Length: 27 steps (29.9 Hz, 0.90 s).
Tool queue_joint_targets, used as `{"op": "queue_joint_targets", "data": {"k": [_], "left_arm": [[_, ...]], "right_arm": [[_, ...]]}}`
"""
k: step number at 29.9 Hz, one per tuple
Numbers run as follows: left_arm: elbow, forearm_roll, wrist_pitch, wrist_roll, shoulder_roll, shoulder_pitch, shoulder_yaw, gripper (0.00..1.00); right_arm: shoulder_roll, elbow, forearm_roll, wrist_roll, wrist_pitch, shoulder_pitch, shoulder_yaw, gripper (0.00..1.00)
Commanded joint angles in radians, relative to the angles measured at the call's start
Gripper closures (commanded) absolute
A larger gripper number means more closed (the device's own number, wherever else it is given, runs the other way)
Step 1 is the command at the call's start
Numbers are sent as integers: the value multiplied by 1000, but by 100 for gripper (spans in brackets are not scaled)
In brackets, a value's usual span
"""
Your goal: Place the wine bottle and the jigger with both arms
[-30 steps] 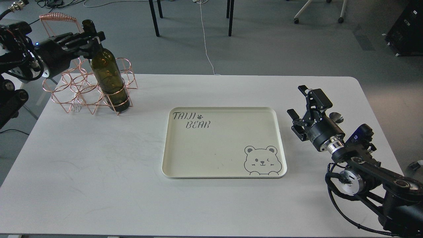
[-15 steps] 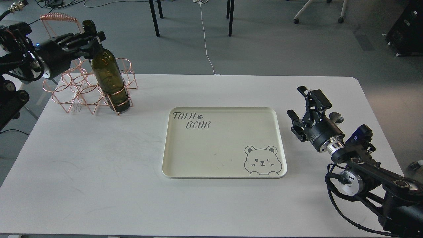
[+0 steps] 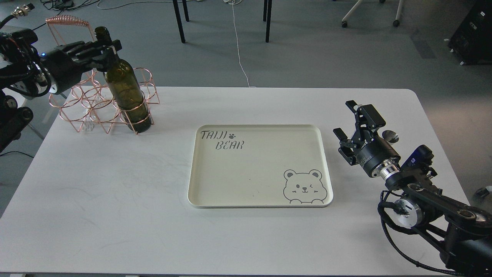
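Note:
The wine bottle (image 3: 125,86) is dark olive-green and stands slightly tilted in the front right ring of a copper wire rack (image 3: 86,109) at the table's far left. My left gripper (image 3: 108,49) is shut on its neck, just below the mouth. My right gripper (image 3: 347,119) is open and empty above the table, right of the tray. The jigger (image 3: 390,135) is a small shiny steel piece just behind my right wrist, mostly hidden by the gripper body.
A cream tray (image 3: 323,161) with "TAIJI BEAR" lettering and a bear drawing lies in the middle of the white table (image 3: 115,200). The rack has several empty rings and a coiled handle. Chair and table legs stand on the floor beyond.
My left gripper and the bottle's neck have shifted slightly down and left, and the bottle leans a little more. The right arm has hardly moved.

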Motion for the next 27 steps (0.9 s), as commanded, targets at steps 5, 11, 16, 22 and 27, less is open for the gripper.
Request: {"op": "queue_joint_targets", "data": {"k": [5,11,16,22,27], "left_arm": [[10,-15,13,1,-2,-3,-1,4],[10,-16,13,1,-1,-4,-3,2],[10,-16,13,1,-1,-3,-1,2],[9,-18,11,1,13,2,-3,2],[-13,-44,11,1,80,36,-9,2]], "right_arm": [[0,-1,0,0,1,0,0,1],[0,-1,0,0,0,0,0,1],[0,-1,0,0,0,-3,2,1],[0,1,0,0,0,-3,2,1],[0,-1,0,0,1,-2,5,1]]}}
